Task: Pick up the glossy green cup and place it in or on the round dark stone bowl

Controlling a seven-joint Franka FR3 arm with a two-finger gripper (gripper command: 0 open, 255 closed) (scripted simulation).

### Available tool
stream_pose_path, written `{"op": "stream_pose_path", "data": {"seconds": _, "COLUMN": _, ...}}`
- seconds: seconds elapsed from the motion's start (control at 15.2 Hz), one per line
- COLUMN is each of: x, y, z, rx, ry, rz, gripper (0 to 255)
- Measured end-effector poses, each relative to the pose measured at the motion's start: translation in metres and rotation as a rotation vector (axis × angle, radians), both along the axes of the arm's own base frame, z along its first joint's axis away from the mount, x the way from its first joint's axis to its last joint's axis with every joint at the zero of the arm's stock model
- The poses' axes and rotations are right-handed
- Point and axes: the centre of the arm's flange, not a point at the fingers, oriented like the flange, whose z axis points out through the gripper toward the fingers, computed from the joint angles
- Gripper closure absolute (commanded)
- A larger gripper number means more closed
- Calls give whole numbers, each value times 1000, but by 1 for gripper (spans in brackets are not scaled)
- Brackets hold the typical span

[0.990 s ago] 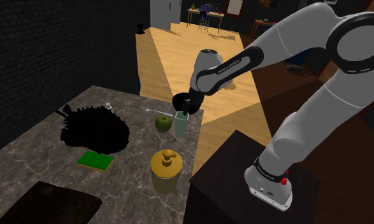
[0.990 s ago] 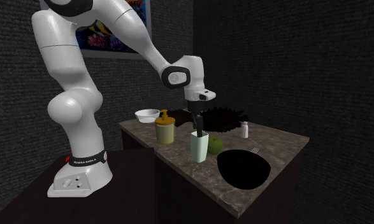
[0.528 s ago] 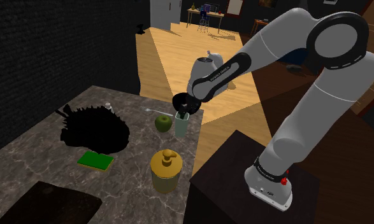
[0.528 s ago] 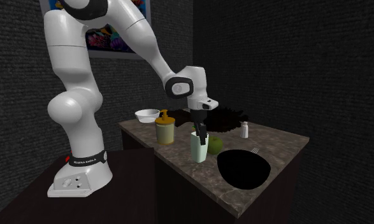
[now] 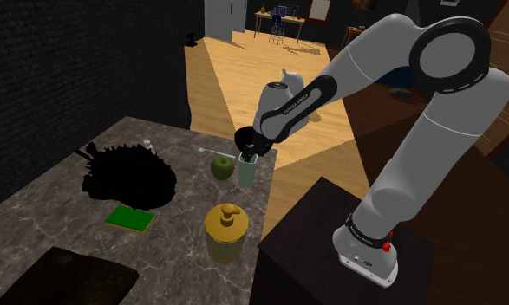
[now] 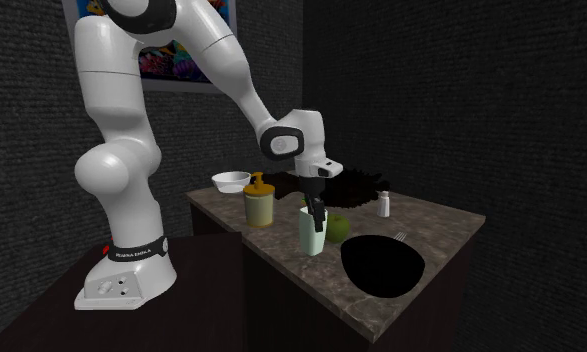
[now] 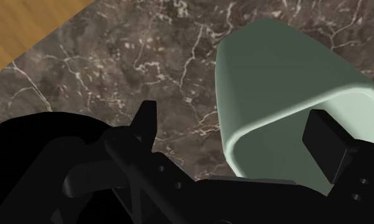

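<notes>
The pale green cup (image 5: 246, 171) (image 6: 312, 234) (image 7: 278, 76) stands upright near the marble counter's edge beside the stand. My gripper (image 5: 248, 157) (image 6: 309, 209) (image 7: 236, 130) is open right at its rim. One finger (image 7: 325, 145) hangs over the cup's mouth and the other (image 7: 145, 122) is outside it, neither pressing on the wall. The round black bowl (image 6: 381, 263) sits at the second exterior view's right of the cup. In the shoulder view it is just beyond the cup.
A green apple (image 5: 222, 167) (image 6: 337, 229) sits right beside the cup. A yellow lidded jar (image 5: 225, 230) (image 6: 259, 202), a green book (image 5: 130, 218), a salt shaker (image 6: 384, 205), a fork (image 6: 400, 237) and a white bowl (image 6: 231, 181) share the counter (image 5: 35, 212).
The arm has turned and sunk a little, bringing the gripper down onto the cup's rim. The cup has not moved.
</notes>
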Motion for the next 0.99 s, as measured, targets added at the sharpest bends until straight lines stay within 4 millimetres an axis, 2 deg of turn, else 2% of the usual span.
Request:
{"op": "stream_pose_path", "data": {"seconds": 0.07, "x": 0, "y": 0, "z": 0, "rx": 0, "ry": 0, "rz": 0, "gripper": 255}}
{"op": "stream_pose_path", "data": {"seconds": 0.73, "x": 0, "y": 0, "z": 0, "rx": 0, "ry": 0, "rz": 0, "gripper": 255}}
{"op": "stream_pose_path", "data": {"seconds": 0.99, "x": 0, "y": 0, "z": 16, "rx": 0, "ry": 0, "rz": 0, "gripper": 255}}
